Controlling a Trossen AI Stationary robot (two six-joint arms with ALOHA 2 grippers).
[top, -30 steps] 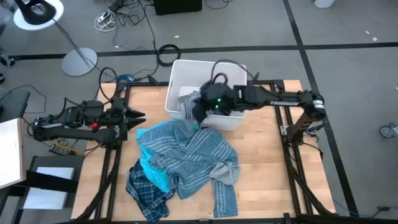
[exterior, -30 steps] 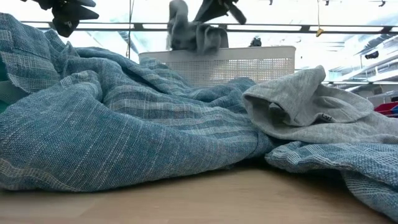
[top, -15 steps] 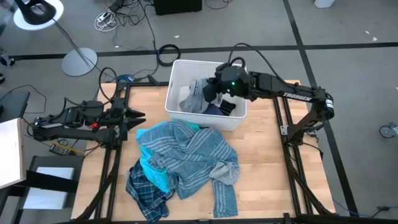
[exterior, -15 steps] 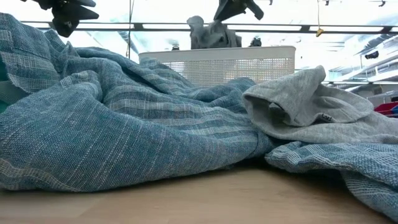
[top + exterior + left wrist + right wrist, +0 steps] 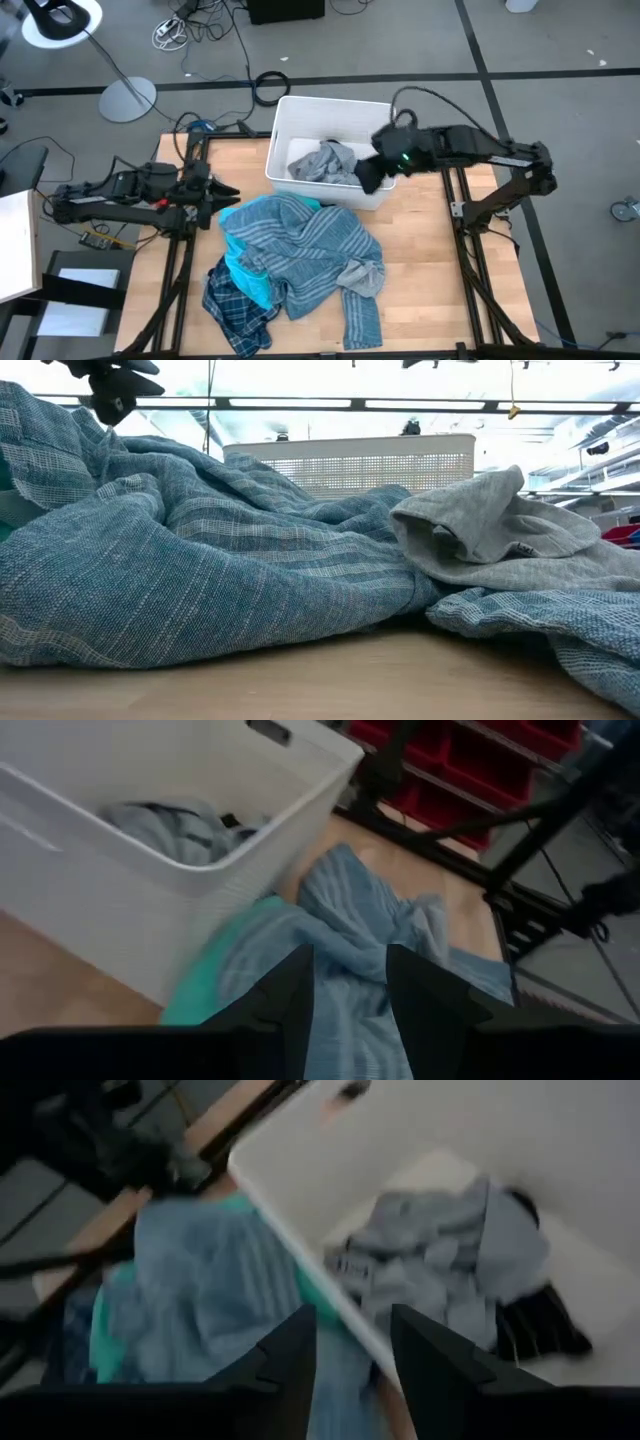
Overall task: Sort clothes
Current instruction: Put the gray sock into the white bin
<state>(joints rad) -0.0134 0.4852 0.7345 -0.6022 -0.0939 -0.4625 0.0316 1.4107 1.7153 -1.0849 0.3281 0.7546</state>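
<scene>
Soft, light clothes (image 5: pixel 300 265) drape mid-counter: pinch a raised fold of the striped shirt (image 5: pixel 310 235) with either spread, empty end effector, left (image 5: pixel 225 194) or right (image 5: pixel 366 180).

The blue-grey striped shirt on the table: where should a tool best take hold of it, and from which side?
Probably at the raised fold on top of the blue-grey striped shirt, coming straight down: it lies crumpled over other clothes, so its flat edges offer little to pinch.

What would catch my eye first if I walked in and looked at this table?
Probably the big blue-grey striped shirt heaped mid-table, with a turquoise piece and a navy plaid shirt poking out beneath it. Behind it, a white bin holds a grey garment. The right tool hangs open and empty over the bin's near corner.
</scene>
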